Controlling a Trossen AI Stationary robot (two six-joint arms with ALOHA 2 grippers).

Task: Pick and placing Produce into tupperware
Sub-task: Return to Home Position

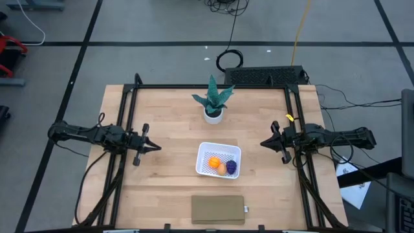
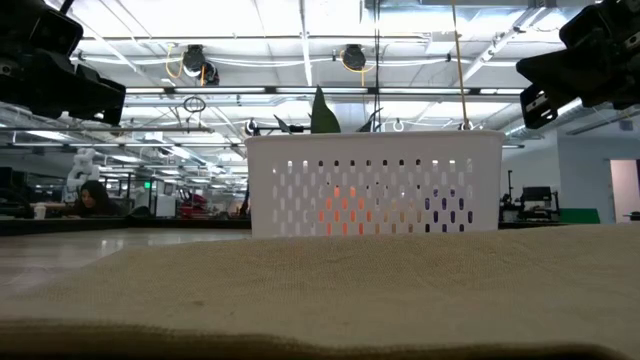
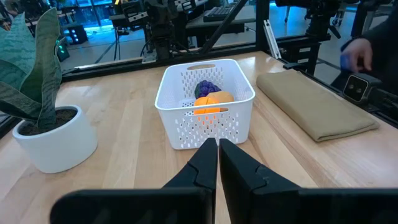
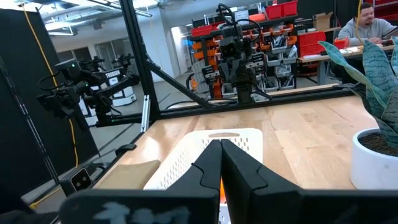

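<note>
**Q:** What does the overhead view show?

**A:** A white tupperware (image 1: 200, 155) sits on a wooden table. All the produce lies inside it: an orange ball (image 1: 214, 162), a tan oval (image 1: 222, 169) and a purple lump (image 1: 231, 167), packed close together. The left gripper (image 1: 157, 147) hovers well to the tupperware's left. The right gripper (image 1: 263, 143) hovers to its right, nearer but apart. Both point at it. A potted plant (image 1: 213, 100) stands beyond the tupperware and a folded tan pad (image 1: 218, 210) lies on its near side.

**Q:** And from table height?

**A:** The pad fills the foreground. Behind it rises the tupperware's perforated wall (image 2: 372, 190). Orange and purple show through the holes. Both arms hang high, one to either side of it.

**Q:** What does the left wrist camera see?

**A:** The left gripper's fingers (image 3: 205, 162) are pressed together with nothing between them. The tupperware lies ahead of them, with the orange ball (image 3: 208, 102) and purple lump (image 3: 208, 88) visible inside. The plant stands on one side of it and the pad on the other.

**Q:** And the right wrist camera?

**A:** The right gripper's fingers (image 4: 236, 168) also meet, holding nothing. The tupperware's rim (image 4: 233, 132) shows just past their tips. A person (image 4: 367, 25) sits far behind it.
</note>
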